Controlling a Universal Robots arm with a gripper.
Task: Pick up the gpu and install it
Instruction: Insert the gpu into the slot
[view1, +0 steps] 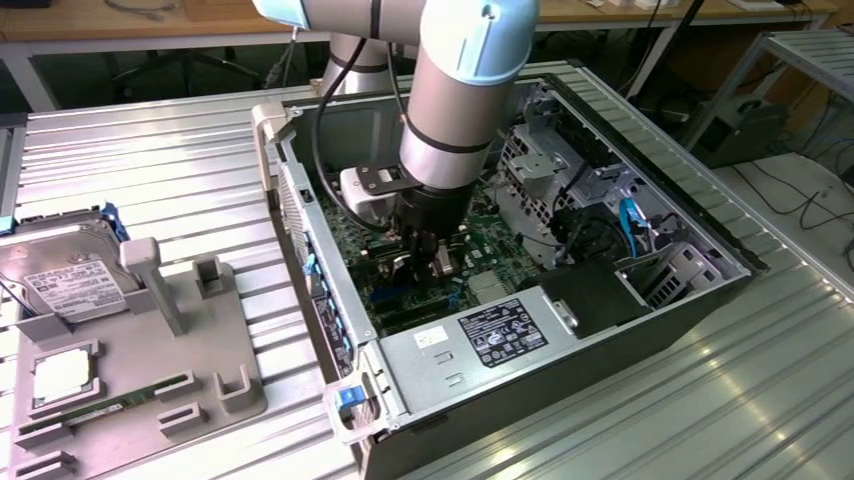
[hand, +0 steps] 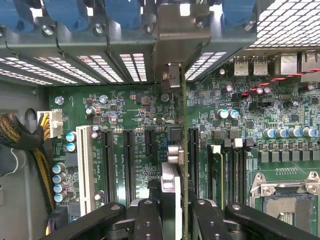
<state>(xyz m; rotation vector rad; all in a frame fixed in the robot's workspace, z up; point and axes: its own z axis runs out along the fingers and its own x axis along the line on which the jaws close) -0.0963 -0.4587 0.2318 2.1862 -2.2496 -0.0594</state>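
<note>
From where I stand the arm is reaching straight down into the open computer case (view1: 607, 190), its gripper (view1: 430, 262) low over the motherboard (view1: 501, 235). In the wrist view the gripper (hand: 181, 212) has its fingers (hand: 148, 220) closed on the gpu (hand: 183, 150), which it holds edge-on: a thin card standing upright, with its silvery metal bracket (hand: 181, 37) at the far end, up against the slotted back wall of the case (hand: 90, 62). So the card is in the hand and inside the case, hanging just above the row of black expansion slots (hand: 127, 160).

To my eye this is the seating step, and the care lies in alignment. The card's lower edge seems to sit over the slot (hand: 194, 155) just at three o'clock of the card, between the other black slots and the memory sockets (hand: 232, 170); whether it has entered the slot I cannot tell. I would want the bracket tucked cleanly into its opening in the back wall and the card kept truly vertical, then pressed down evenly along its length. A tilt would likely jam one corner.

On the grey holder (view1: 147, 370) at nine o'clock of the case, the hard drive (view1: 60, 275) rests untouched.
</note>
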